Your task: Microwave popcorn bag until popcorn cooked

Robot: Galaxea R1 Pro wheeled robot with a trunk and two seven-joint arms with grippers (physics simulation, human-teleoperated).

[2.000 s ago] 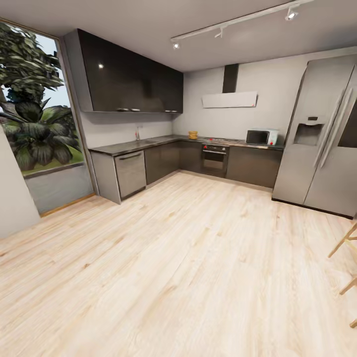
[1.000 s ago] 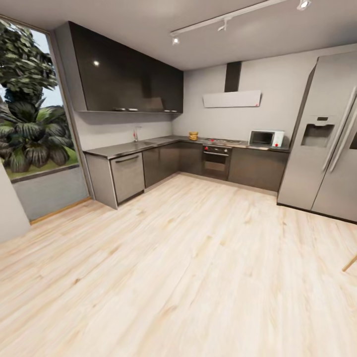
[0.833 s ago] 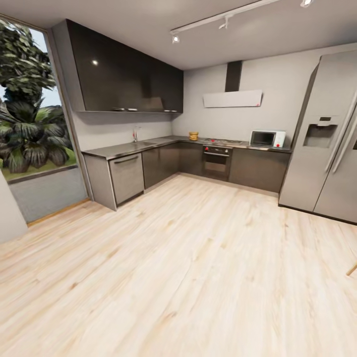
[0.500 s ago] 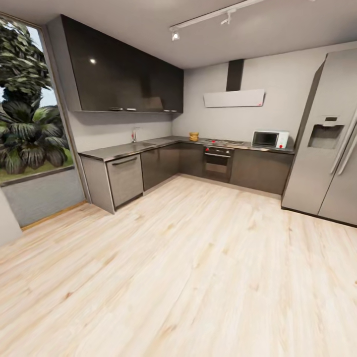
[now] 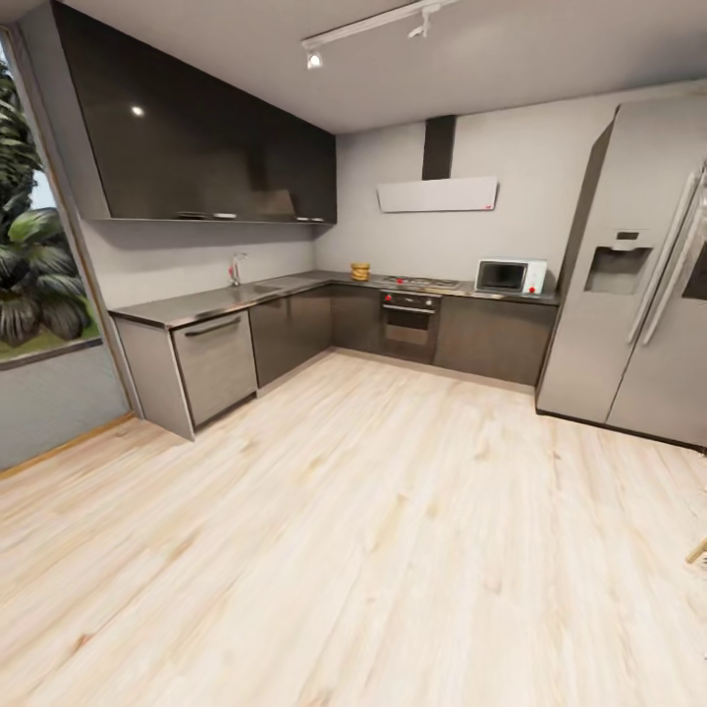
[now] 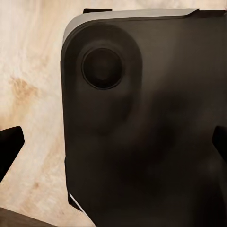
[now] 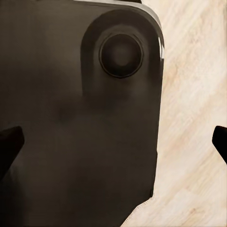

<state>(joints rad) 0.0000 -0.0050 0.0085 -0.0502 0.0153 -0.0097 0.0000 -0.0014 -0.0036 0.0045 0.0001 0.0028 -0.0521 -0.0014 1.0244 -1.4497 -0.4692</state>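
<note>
Far ahead across the floor, the popcorn bag sits on the bench, left of the microwave; both jaws wide, empty.

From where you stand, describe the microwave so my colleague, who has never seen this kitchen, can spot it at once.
Start at the tall steel fridge at the head view's right. The grey countertop ends against it, and the microwave stands at that end. It is a small pale box with a dark glass door, unlike the black oven built in below the counter or the brown popcorn bag further along.
</note>
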